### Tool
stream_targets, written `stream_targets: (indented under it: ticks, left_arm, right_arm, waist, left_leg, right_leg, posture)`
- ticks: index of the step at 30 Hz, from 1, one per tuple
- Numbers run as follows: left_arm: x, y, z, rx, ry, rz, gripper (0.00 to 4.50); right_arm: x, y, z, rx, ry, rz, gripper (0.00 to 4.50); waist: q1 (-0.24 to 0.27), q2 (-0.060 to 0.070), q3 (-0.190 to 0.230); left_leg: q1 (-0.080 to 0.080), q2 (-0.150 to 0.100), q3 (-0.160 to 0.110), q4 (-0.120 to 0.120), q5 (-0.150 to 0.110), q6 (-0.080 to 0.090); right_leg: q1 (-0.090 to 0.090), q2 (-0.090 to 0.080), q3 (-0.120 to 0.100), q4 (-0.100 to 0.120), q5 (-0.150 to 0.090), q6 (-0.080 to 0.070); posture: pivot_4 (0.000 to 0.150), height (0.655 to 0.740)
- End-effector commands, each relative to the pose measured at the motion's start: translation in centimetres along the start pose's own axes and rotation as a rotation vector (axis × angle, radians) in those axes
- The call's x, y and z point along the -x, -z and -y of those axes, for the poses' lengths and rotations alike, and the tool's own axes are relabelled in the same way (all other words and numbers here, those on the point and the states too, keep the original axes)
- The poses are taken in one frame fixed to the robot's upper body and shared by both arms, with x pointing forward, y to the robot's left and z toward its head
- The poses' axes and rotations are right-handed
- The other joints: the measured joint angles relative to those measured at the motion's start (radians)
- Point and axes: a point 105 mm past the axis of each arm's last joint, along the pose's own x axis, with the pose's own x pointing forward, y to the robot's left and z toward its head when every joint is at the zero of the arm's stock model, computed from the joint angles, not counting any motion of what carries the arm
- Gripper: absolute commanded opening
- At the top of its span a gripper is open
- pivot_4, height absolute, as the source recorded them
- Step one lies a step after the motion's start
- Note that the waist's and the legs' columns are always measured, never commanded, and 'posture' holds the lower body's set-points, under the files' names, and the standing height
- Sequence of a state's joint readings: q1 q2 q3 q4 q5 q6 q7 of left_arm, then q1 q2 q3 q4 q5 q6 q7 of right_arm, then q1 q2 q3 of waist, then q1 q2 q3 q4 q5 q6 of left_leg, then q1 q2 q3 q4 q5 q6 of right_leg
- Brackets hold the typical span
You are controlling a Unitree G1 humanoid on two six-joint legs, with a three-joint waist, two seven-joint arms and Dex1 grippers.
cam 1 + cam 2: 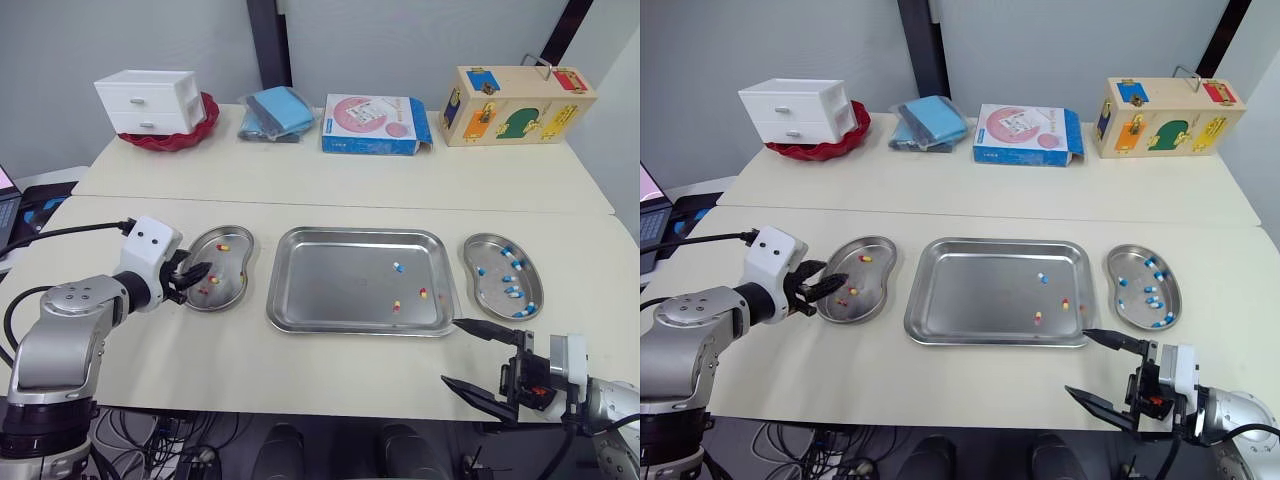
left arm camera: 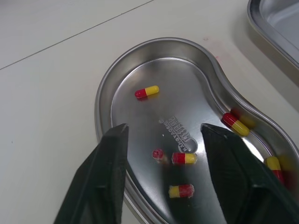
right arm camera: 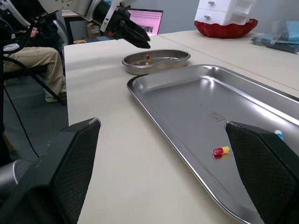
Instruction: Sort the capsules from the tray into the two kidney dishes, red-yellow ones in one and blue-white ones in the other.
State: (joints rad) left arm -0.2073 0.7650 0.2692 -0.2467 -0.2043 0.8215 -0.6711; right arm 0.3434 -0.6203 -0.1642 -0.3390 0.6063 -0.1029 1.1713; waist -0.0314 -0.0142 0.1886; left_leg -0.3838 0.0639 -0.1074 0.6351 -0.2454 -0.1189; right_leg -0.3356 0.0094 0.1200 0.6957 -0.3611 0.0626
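A steel tray (image 1: pixel 330 285) lies at the table's middle with one blue-white capsule (image 1: pixel 398 266) and two red-yellow capsules (image 1: pixel 423 293) (image 1: pixel 396 306) in it. The left kidney dish (image 1: pixel 237 243) holds several red-yellow capsules (image 2: pixel 147 92). My left gripper (image 1: pixel 190 278) hangs open and empty just above that dish's near end. The right kidney dish (image 1: pixel 485 250) holds several blue-white capsules (image 1: pixel 511 291). By the table's front edge, beyond the tray's near right corner, my right gripper (image 1: pixel 480 355) is open and empty. Its wrist view looks across the tray (image 3: pixel 187 98) at a red-yellow capsule (image 3: pixel 221 150).
Along the back table stand a white drawer unit (image 1: pixel 150 100) in a red bowl, a blue pouch (image 1: pixel 277 112), a flat carton (image 1: pixel 375 124) and a wooden lock box (image 1: pixel 515 105). A laptop (image 1: pixel 10 205) sits off the left edge. A person (image 3: pixel 32 51) sits beyond the table.
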Motion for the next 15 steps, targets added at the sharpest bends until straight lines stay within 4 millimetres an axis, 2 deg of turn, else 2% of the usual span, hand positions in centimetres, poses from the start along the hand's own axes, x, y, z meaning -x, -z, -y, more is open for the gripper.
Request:
stream_targets:
  ticks: [1, 3, 10, 15]
  left_arm:
    - [0.5, -1.7, -0.2, -0.055, -0.015, 0.038, 3.80]
    - [0.5, -1.7, -0.2, -0.055, -0.014, 0.040, 4.43]
    - [0.6, -1.7, 0.4, -0.045, 0.025, 0.044, 4.48]
    - [1.6, -1.9, -0.5, -0.040, 0.015, 0.088, 4.48]
  right_arm:
    - [0.0, -0.6, 0.0, 0.027, 0.002, 0.013, 4.50]
    - [0.0, -0.6, 0.0, 0.027, 0.003, 0.011, 4.50]
    - [0.4, -0.3, 0.2, 0.003, 0.031, -0.031, 4.50]
    - [1.4, -0.4, 1.6, -0.057, 0.103, -0.138, 4.50]
  waist:
    - [0.000, 0.000, 0.000]
    - [0.000, 0.000, 0.000]
    - [0.000, 0.000, 0.000]
    - [0.000, 0.000, 0.000]
  left_leg:
    - [0.000, 0.000, 0.000, 0.000, 0.000, 0.000]
    - [0.000, 0.000, 0.000, 0.000, 0.000, 0.000]
    - [0.000, 0.000, 0.000, 0.000, 0.000, 0.000]
    - [0.000, 0.000, 0.000, 0.000, 0.000, 0.000]
  right_leg:
    - [0.000, 0.000, 0.000, 0.000, 0.000, 0.000]
    - [0.000, 0.000, 0.000, 0.000, 0.000, 0.000]
    - [0.000, 0.000, 0.000, 0.000, 0.000, 0.000]
    - [0.000, 0.000, 0.000, 0.000, 0.000, 0.000]
  posture:
    - [0.150, 0.7400]
    - [0.150, 0.7400]
    - [0.150, 0.7400]
    - [0.150, 0.7400]
